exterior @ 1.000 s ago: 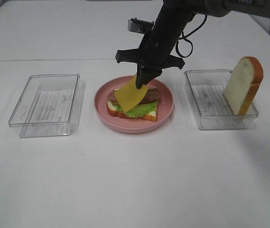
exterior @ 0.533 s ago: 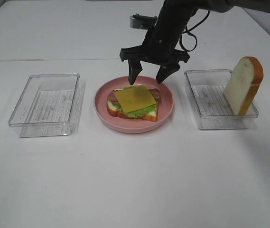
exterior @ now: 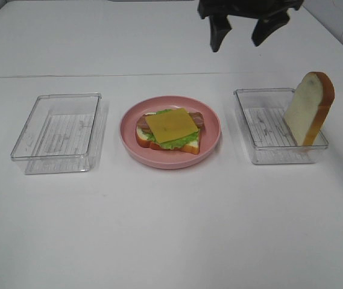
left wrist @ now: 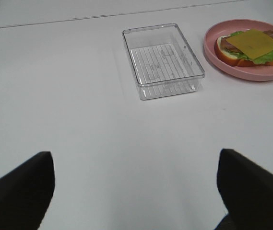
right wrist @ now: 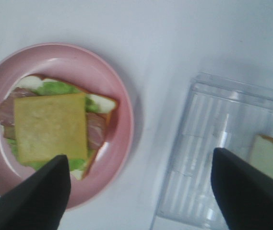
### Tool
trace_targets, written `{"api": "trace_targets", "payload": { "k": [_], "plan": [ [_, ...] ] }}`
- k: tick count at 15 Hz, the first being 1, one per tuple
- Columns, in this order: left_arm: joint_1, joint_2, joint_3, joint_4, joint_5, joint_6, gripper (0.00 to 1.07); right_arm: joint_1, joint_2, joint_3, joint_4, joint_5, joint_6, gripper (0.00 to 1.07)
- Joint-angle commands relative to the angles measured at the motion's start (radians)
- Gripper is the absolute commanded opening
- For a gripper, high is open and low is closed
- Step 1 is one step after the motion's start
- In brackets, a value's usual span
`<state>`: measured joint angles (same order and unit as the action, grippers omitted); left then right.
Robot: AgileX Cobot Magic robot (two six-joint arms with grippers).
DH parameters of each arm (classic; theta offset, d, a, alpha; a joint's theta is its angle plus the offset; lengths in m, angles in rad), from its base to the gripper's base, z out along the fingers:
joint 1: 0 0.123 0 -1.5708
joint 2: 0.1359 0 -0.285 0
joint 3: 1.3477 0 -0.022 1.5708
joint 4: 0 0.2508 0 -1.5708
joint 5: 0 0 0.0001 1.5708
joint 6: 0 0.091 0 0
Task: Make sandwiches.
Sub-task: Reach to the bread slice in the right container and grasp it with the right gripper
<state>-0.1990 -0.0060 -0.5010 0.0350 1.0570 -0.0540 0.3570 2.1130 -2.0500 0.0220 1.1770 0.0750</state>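
Open sandwich (exterior: 169, 130) sits on the pink plate (exterior: 210, 142), mid counter (exterior: 171, 229): bread, lettuce, bacon, cheese square (exterior: 171, 126) on top. Second bread slice (exterior: 310, 108) leans upright in the right clear tray (exterior: 261, 150). Left tray (exterior: 56, 132) holds nothing. Right gripper (exterior: 242, 29) above, fingers spread, nothing held. Left gripper (left wrist: 134, 191) fingers spread too.

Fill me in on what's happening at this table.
A sandwich is being built. On the pink plate sits an open stack: bread, lettuce, bacon, with the cheese square on top. The right end effector hangs open and empty above it. The top bread slice leans in the right clear tray. The left end effector is open, away from everything.
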Motion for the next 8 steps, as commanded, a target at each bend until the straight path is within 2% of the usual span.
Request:
{"api": "trace_targets", "payload": {
  "k": [1,8],
  "plan": [
    [0.001,-0.02,0.003,-0.002,-0.012,0.0,0.87,-0.07,-0.041,-0.009,-0.047,0.091,0.007,0.77],
    [0.001,-0.02,0.003,-0.002,-0.012,0.0,0.87,-0.252,-0.047,0.034,-0.022,0.114,0.021,0.76]
  ]
}}
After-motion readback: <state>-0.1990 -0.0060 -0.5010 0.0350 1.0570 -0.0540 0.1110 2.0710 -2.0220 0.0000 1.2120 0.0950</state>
